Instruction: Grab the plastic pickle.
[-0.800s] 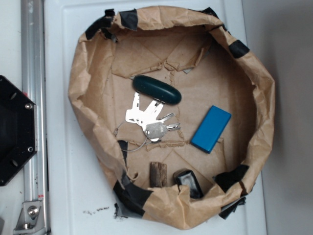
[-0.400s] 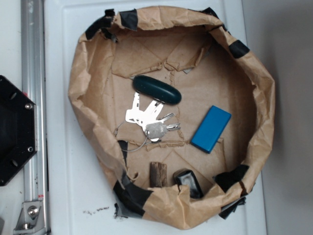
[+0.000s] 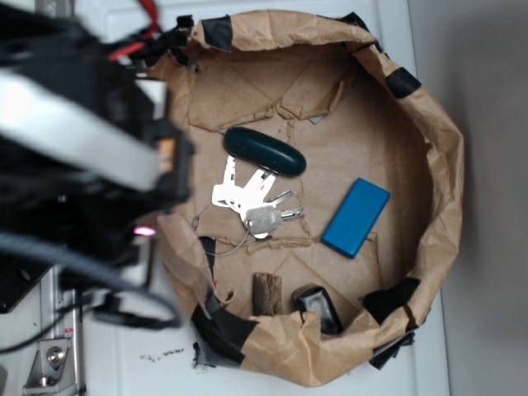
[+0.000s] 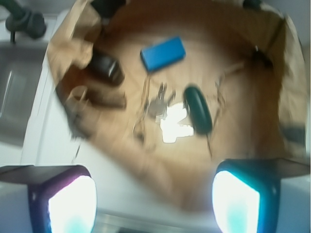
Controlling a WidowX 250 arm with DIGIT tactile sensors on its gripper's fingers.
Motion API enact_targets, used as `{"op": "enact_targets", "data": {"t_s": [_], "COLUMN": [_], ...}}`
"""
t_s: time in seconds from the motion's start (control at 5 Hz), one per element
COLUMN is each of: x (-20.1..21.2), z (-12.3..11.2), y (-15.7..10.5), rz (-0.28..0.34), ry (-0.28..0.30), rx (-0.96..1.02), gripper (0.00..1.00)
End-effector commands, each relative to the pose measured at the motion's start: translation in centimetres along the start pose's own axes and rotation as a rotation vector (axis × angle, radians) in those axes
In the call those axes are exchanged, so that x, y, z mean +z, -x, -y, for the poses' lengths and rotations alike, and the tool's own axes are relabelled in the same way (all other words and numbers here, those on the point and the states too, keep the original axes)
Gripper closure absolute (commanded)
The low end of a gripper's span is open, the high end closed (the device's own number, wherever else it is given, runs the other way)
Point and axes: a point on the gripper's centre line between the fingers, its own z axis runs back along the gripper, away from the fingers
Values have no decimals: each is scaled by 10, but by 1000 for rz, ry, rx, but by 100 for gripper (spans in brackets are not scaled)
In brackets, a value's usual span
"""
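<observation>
Between my jaws, spread wide apart, nothing is held. Beyond them the plastic pickle (image 4: 198, 109) lies on the floor of the paper-lined bin (image 3: 445, 165), just beside the keys (image 3: 247, 198), well apart from the blue block (image 3: 355, 217).

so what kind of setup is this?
Looks like a lab grasping rig, not a home: a taped brown paper bin on a white table, holding loose test items such as a pickle, keys and a blue block.
</observation>
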Motion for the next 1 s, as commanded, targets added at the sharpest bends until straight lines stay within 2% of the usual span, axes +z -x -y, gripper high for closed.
{"op": "enact_targets", "data": {"t_s": [0.0, 0.4, 0.6, 0.8], "x": [-55, -105, -122, -130], "z": [-16, -35, -46, -66], "y": [-45, -28, -17, -22], "rz": [-1, 42, 9, -18], "ry": [-85, -145, -106, -61], "rx": [-79, -155, -229, -225], "gripper": [0, 0, 0, 0]}}
